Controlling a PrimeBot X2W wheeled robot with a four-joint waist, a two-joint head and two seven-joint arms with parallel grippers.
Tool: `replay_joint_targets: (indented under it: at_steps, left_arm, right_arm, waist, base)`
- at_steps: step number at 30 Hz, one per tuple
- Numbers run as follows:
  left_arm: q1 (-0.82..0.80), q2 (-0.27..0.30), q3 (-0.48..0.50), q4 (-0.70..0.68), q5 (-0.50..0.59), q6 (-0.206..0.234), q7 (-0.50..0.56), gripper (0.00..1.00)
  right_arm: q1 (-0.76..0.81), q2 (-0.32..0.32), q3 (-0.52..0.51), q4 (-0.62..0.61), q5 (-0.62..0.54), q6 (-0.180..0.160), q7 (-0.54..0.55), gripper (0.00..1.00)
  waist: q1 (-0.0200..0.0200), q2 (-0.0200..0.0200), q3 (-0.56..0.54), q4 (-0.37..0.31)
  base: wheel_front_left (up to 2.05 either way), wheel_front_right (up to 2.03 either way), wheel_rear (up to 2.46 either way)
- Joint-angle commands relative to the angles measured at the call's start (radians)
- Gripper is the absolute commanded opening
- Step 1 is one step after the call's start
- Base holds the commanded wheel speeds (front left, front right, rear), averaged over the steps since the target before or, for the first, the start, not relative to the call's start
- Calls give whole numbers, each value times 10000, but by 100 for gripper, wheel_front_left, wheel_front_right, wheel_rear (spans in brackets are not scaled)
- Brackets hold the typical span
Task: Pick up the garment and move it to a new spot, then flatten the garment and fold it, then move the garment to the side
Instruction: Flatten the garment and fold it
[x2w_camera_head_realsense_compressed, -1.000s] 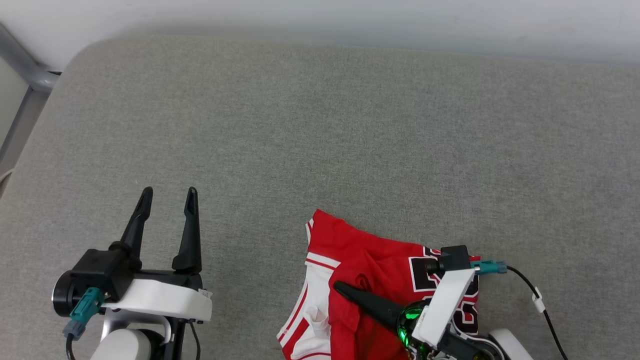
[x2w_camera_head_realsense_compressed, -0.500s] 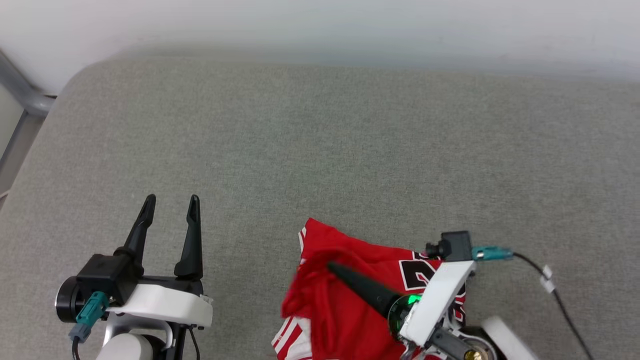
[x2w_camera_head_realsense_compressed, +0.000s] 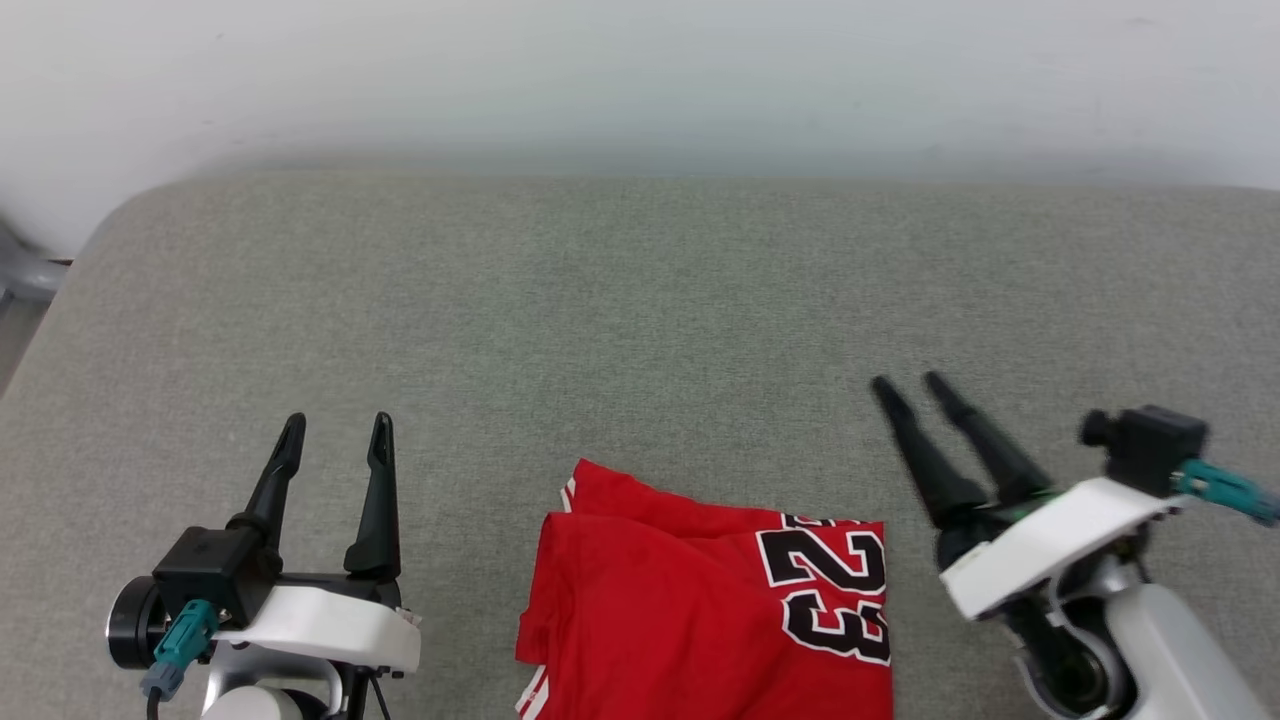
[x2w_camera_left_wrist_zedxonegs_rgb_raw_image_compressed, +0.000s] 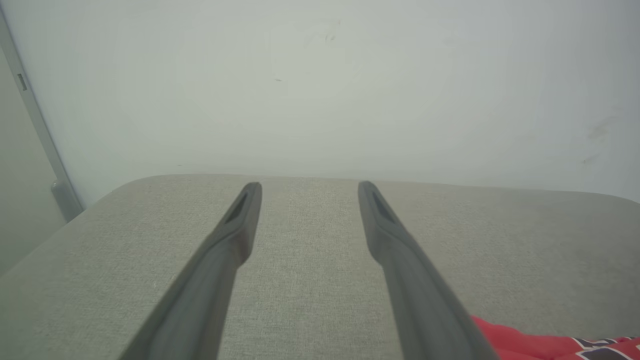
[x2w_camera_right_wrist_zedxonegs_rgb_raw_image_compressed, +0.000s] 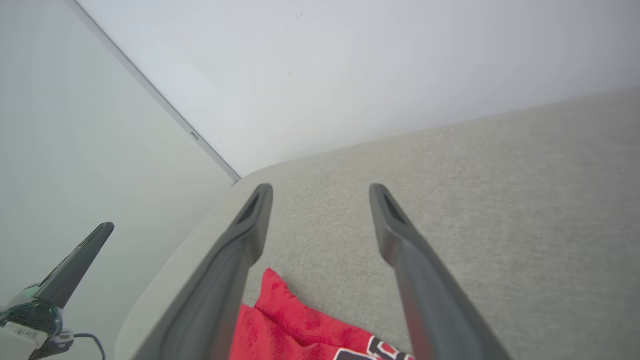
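In the head view I have the bright red folded jersey with a black, white-edged number 23 lying flat on the grey fabric-covered table, low in the middle of the picture and running off its bottom edge. A little red-and-white striped trim shows at its lower left corner. The left fingers, long and dark, point up the picture at the lower left, spread wide with nothing between them, well apart from the jersey. The right fingers sit at the lower right, tilted toward the upper left, parted and empty, just beside the jersey's right edge without touching it. A pale wall runs behind the table.

From the left wrist, I look along the left fingers, set wide over bare table. A red corner of the jersey peeks in at the bottom right, beside the right-hand finger. The wall is straight ahead.

From the right wrist, the right fingers also stand wide and hold nothing. The jersey lies below and between them, on the table. One left finger shows at the lower left edge.
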Motion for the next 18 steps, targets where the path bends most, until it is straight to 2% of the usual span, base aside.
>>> replay_joint_targets:
  at_steps: [1, 6, 9, 13, 18]
  left_arm:
    - [122, 65, 41, -9, 31, 70, 0, 100]
    - [288, 131, 191, 0, -19, 197, -20, 100]
    - [446, 169, 270, 23, -35, 260, -38, 100]
    - [712, 199, 365, 36, 9, 367, -58, 100]
    - [1091, 200, 460, 56, 74, 466, -74, 100]
  right_arm:
    - [248, 51, -579, -96, -754, -5, -243, 100]
    - [905, 507, -2615, -791, -3179, -5, -411, 100]
    - [1439, 943, -3422, -1618, -4321, -5, -300, 100]
    - [2168, 1202, -3936, -2510, -5276, -5, -68, 100]
    - [2793, 1362, -4044, -3013, -5688, -5, 75, 100]
  waist:
    - [1, 0, -71, -121]
    - [1, 0, -228, -352]
    - [1, 0, -366, -439]
    - [1, 0, -609, -563]
    - [1, 0, -923, -681]
  base:
    - [0, 0, 0]
    - [0, 0, 0]
    - [0, 0, 0]
    - [0, 0, 0]
    - [0, 0, 0]
